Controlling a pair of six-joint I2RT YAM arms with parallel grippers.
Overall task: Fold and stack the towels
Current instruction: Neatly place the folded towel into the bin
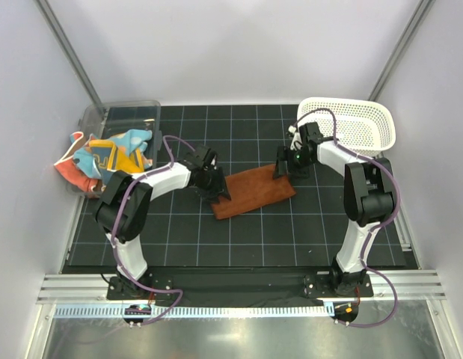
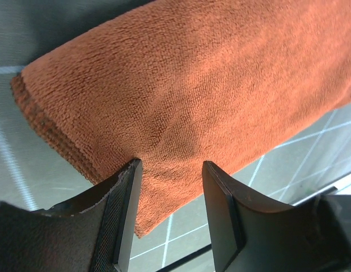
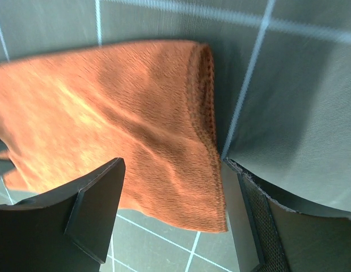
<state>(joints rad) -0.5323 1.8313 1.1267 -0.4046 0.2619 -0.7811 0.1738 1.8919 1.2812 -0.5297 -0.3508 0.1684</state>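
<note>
The left gripper (image 1: 209, 182) is standing with its jaws well apart and holding nothing. In its wrist view the fingers (image 2: 125, 215) are straddling the edge of the rust towel (image 2: 209, 85), with the tips right at the cloth; I cannot tell whether they are touching it. The right gripper (image 1: 286, 167) is likewise gaping wide and gripping nothing. Its fingers (image 3: 93, 212) are sitting either side of a towel corner that is lying flat between them.

The left arm (image 1: 152, 179) is rising from its base, bending right and pointing its gripper down at the towel's left end. The right arm (image 1: 366, 191) is rising from its base, folding back left at the elbow and angling down at the towel's right end.

The rust towel is lying folded, as a tilted strip, on the black gridded mat (image 1: 179, 239) mid-table between both grippers. The other towels (image 1: 111, 155), all patterned, are spilling in a heap over the bin (image 1: 130, 112) at far left. A basket (image 1: 358, 123) is sitting at far right, behind the right arm.
</note>
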